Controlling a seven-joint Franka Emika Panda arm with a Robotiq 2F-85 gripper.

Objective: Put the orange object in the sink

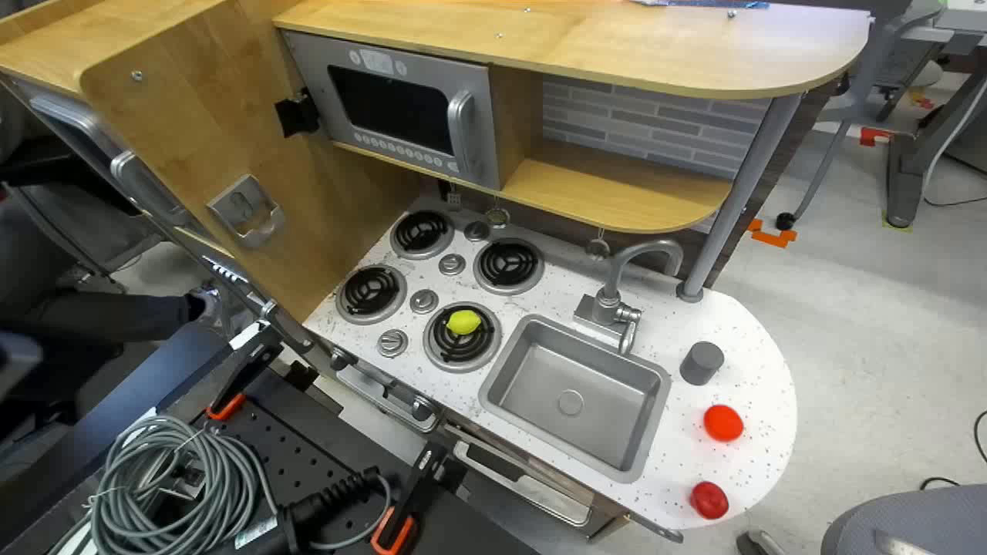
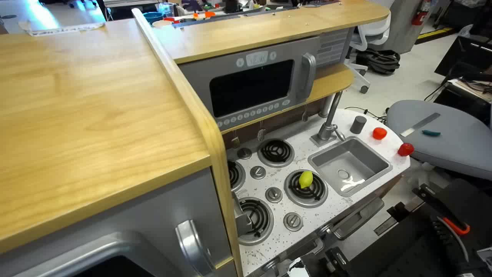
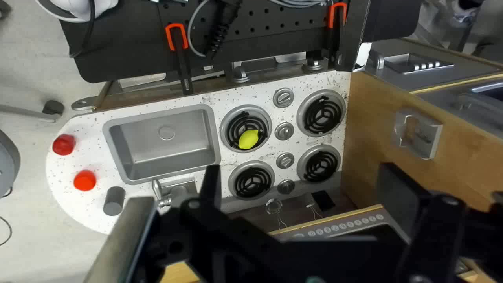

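Note:
The round orange object sits on the white speckled counter, at the rounded end beyond the sink. It also shows in an exterior view and in the wrist view. The grey rectangular sink is set in the counter between the burners and the orange object; it also shows in an exterior view and in the wrist view. Nothing lies in the sink. My gripper is open and empty, high above the counter, with its fingers wide apart. It is out of both exterior views.
A red object and a grey cylinder stand on either side of the orange object. A faucet rises behind the sink. A yellow lemon lies on a burner. A shelf and microwave overhang the counter's back.

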